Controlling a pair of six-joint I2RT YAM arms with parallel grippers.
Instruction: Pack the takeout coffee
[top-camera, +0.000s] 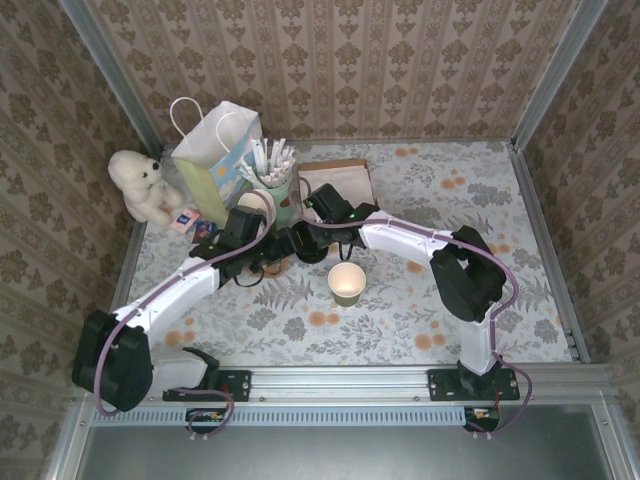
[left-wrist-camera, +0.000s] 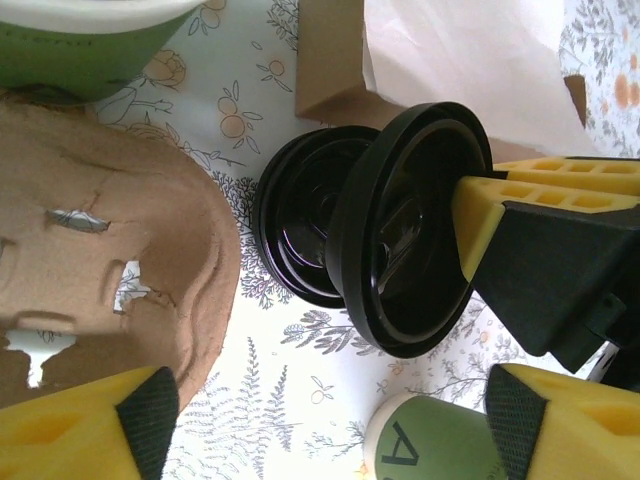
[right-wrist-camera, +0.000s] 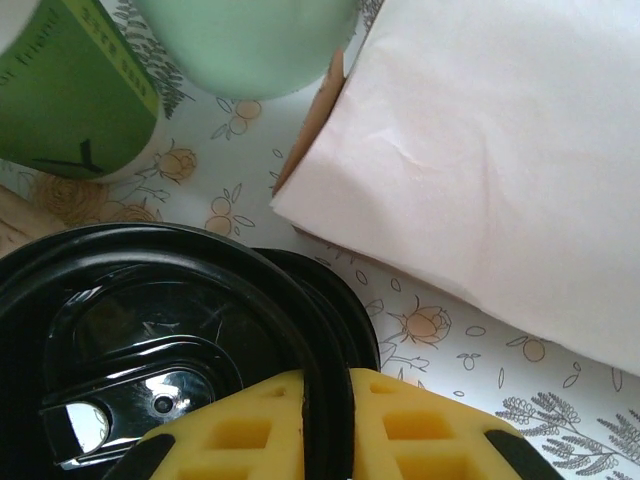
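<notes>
The takeout coffee's green paper cup (top-camera: 347, 283) stands upright and open on the table, with no lid on it. Its side, printed with a dark letter, shows in the left wrist view as the cup (left-wrist-camera: 440, 447). My right gripper (right-wrist-camera: 335, 420) is shut on the rim of a black round lid (right-wrist-camera: 150, 330), holding it on edge just above the table. Another black lid (left-wrist-camera: 295, 225) lies beneath it. My left gripper (left-wrist-camera: 332, 415) is open, its yellow fingers (left-wrist-camera: 130, 425) wide apart above the table, facing the held lid (left-wrist-camera: 410, 230).
A brown cardboard cup carrier (left-wrist-camera: 100, 250) lies left of the lids. A white paper bag (right-wrist-camera: 500, 170) on brown card sits behind them. A pale green holder of white sticks (top-camera: 272, 170), a gift bag (top-camera: 212, 152) and a teddy bear (top-camera: 145, 185) stand at the back left.
</notes>
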